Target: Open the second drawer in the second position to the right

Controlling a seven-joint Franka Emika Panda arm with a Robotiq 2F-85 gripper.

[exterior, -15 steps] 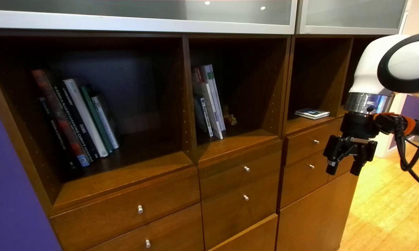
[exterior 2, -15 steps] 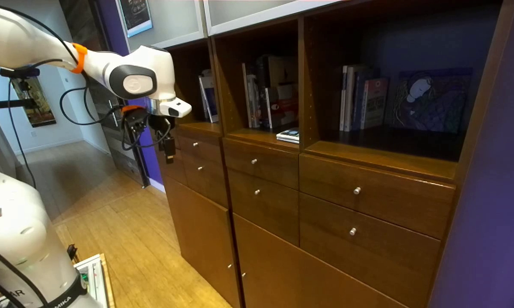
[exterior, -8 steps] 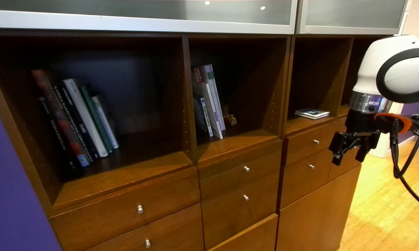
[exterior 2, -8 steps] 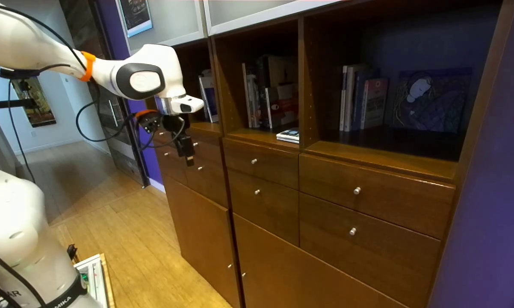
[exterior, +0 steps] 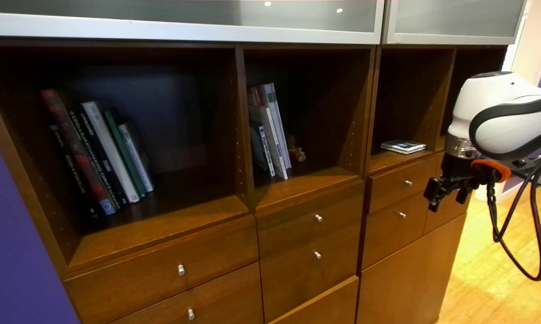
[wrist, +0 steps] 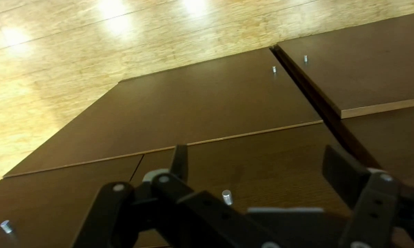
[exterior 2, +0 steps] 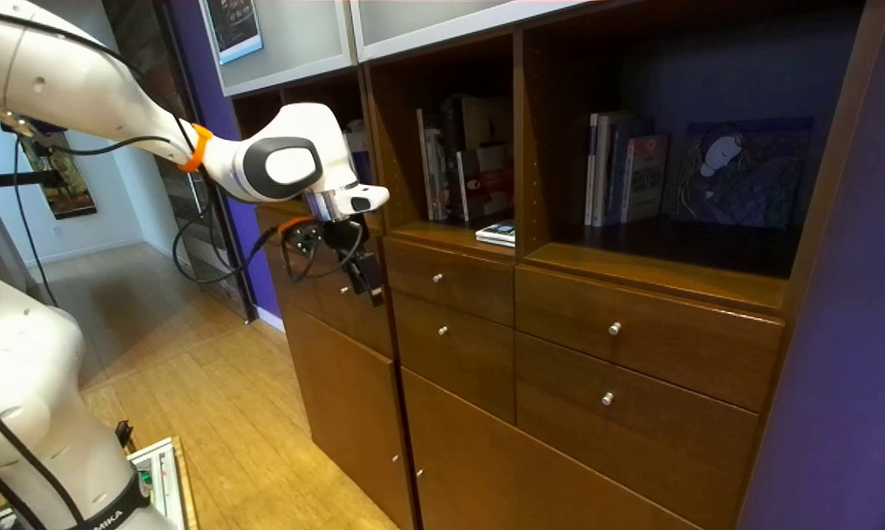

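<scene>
Not yet grasped: hazards at the second drawer [exterior 2: 453, 352]

Your gripper [exterior: 447, 204] is released, its fingertips [wrist: 344, 179] wide apart with nothing held. The second drawer, judged to be the lower of two narrow fronts, is closed; it sits along the inner side edge of the cabinet [exterior: 405, 270], beside the dark gap [wrist: 317, 103], its lower edge just above a door [wrist: 179, 113]. The drawer's knob [wrist: 227, 197] shows between your fingertips in the wrist view, off the midline.

You may miss or skid: both exterior views show the gripper slanting downward, not square to the front, so its fingertips could press wood before straddling the knob. That knob is small and probably slick; a shallow pinch would likely slip on the pull. Come in too high, and the matching drawer [exterior: 389, 189] above its top edge could slide out instead. Your hanging cable [exterior: 539, 238] might snag on a knob or a door corner.

Surface: flat brown wood, broken at the gap, beyond which the adjoining unit's door [wrist: 369, 75] stands proud, its pale top edge showing. Above the drawers' upper edges, shelves [exterior: 315, 185] hold books [exterior: 110, 155]; frosted panels [exterior: 459, 18] run over them. Room: pale, glossy plank floor [exterior 2: 221, 412]; in an exterior view, a purple wall [exterior 2: 847, 316] closes off the cabinet's outer corner.
</scene>
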